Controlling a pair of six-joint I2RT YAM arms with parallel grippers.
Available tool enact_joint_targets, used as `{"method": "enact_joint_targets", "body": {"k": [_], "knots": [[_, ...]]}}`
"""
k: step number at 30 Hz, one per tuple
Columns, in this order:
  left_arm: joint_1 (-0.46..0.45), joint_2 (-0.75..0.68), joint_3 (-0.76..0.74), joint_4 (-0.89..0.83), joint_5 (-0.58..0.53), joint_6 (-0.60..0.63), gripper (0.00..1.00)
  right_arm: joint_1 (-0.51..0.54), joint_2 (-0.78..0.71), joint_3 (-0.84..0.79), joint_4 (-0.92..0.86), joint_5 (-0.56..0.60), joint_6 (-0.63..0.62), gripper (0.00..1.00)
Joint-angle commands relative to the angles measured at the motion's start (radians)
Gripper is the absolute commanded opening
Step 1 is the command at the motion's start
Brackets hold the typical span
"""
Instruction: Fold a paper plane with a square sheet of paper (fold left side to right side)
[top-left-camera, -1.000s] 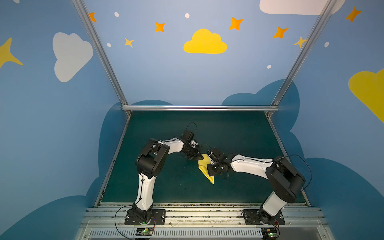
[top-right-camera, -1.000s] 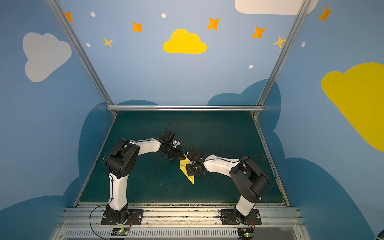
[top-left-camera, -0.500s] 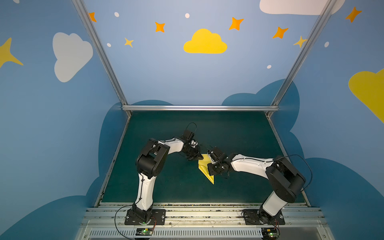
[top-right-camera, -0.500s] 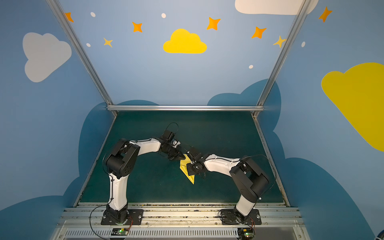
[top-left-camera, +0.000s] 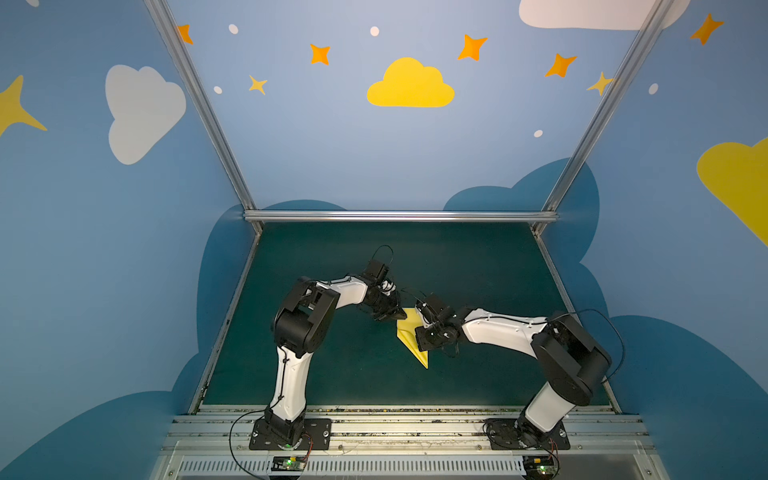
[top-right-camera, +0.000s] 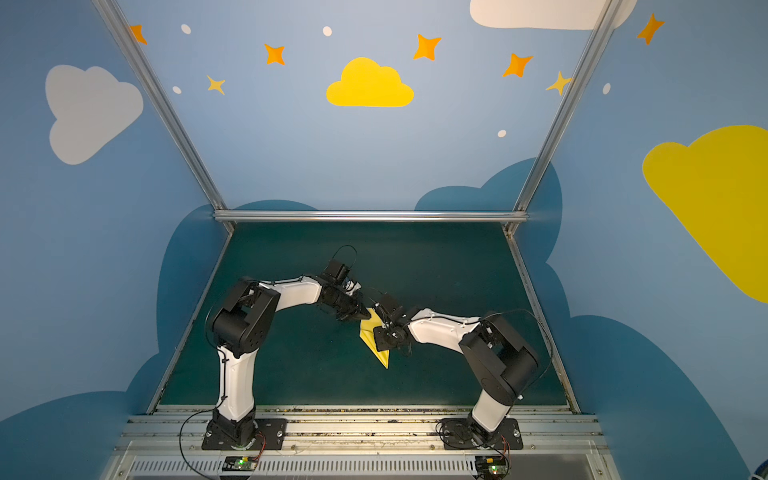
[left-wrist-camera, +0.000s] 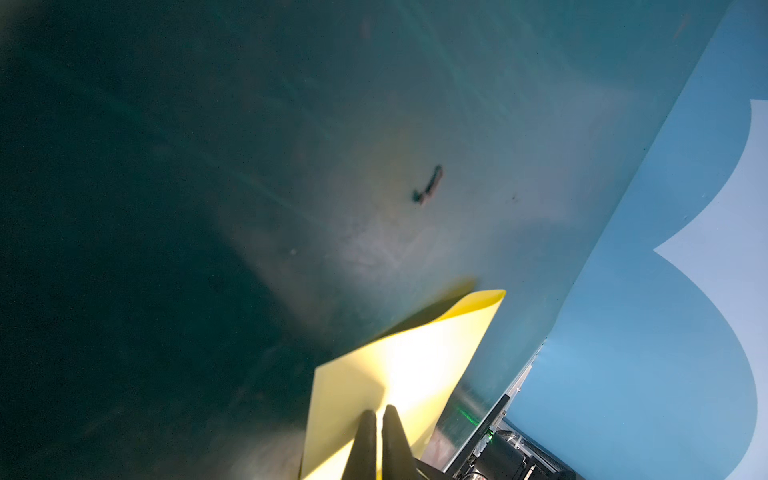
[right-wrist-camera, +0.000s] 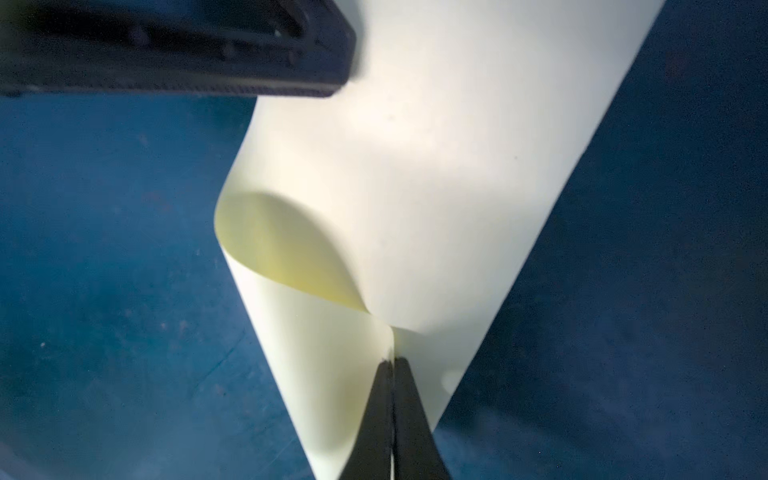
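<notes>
Paper (top-left-camera: 406, 332), pale yellow, half folded over with a curled loop, lies mid mat (top-left-camera: 457, 266), dark green. Blue walls (top-left-camera: 332, 158) around, painted clouds and stars. My left gripper (left-wrist-camera: 379, 409) is pinched tight on one paper edge. My right gripper (right-wrist-camera: 392, 360) is clamped on the curled layers.

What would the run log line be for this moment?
stage: fold underway | left hand: shut on yellow paper sheet | right hand: shut on same sheet | sheet: curled over itself, not creased flat
</notes>
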Motion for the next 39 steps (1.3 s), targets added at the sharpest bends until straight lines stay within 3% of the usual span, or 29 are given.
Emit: {"method": "enact_joint_targets", "body": {"k": [1,14,19,23,30,39], "knots": [[-0.016,0.039,-0.017,-0.028,-0.030,0.013,0.08,-0.007,0.010,-0.034,-0.009,0.015,0.017,0.00],[-0.009,0.025,0.016,-0.052,-0.027,0.024,0.08,-0.013,0.020,-0.049,-0.026,0.036,0.044,0.00],[0.008,-0.051,0.027,-0.062,-0.021,0.044,0.11,-0.013,0.030,-0.062,-0.026,0.038,0.044,0.00],[0.014,-0.154,-0.039,-0.051,-0.029,0.054,0.13,-0.013,0.033,-0.073,-0.020,0.039,0.049,0.00],[-0.018,-0.298,-0.250,0.053,0.001,0.017,0.05,-0.014,0.027,-0.089,-0.020,0.039,0.052,0.00],[-0.108,-0.296,-0.342,0.177,0.013,-0.028,0.04,-0.015,0.030,-0.088,-0.022,0.035,0.048,0.00]]}}
